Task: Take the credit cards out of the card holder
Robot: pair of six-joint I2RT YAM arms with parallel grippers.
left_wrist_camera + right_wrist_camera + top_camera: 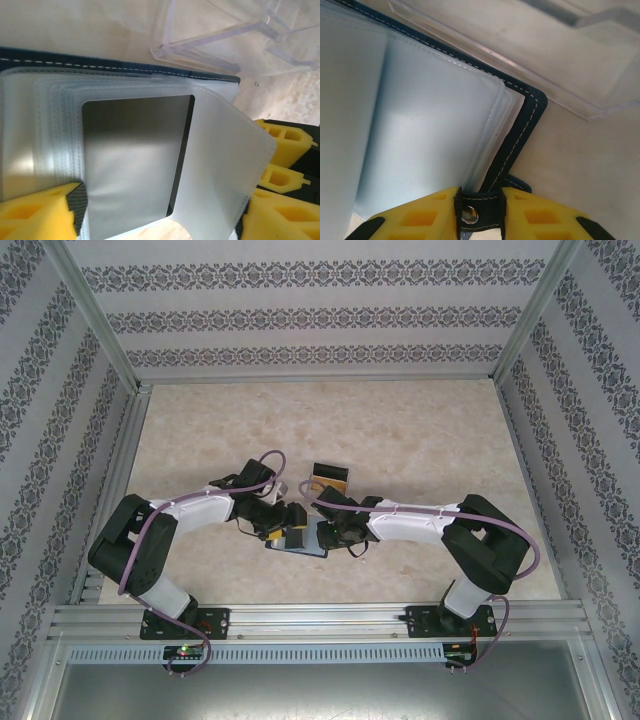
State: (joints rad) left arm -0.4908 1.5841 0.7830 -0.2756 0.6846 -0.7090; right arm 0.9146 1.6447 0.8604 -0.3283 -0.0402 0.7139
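Right gripper (480, 196): fingers pressed onto the card holder's side tab (470, 220), the snap stud sitting right between the pads; nothing else is in that grip. Outward from this pinch runs the navy stitched edge of the card holder (522, 131), lying open with its stack of clear sleeves fanned away from the fingers. Left gripper (165, 205): fingers spread wide, one pad (77, 202) touching the near corner of the black credit card (135, 155), the other finger standing off past the loose sleeve leaf (220, 165); no squeeze on anything that I can see. The card lies between these fingers among the sleeves; fully pocketed or partly out, cannot tell. Beyond the holder, just past its far edge, stands a clear acrylic stand (225, 40) on the table (580, 170). Risks, as judged: (1) the left fingers close on the plastic leaf instead of the card, so the leaf drags and the holder lifts with it; (2) the tab is a narrow anchor, so a sideways pull could pivot the holder or strip the tab from the pads; (3) a slick card slips the pinch; (4) a long pull-out stroke bumps the stand.
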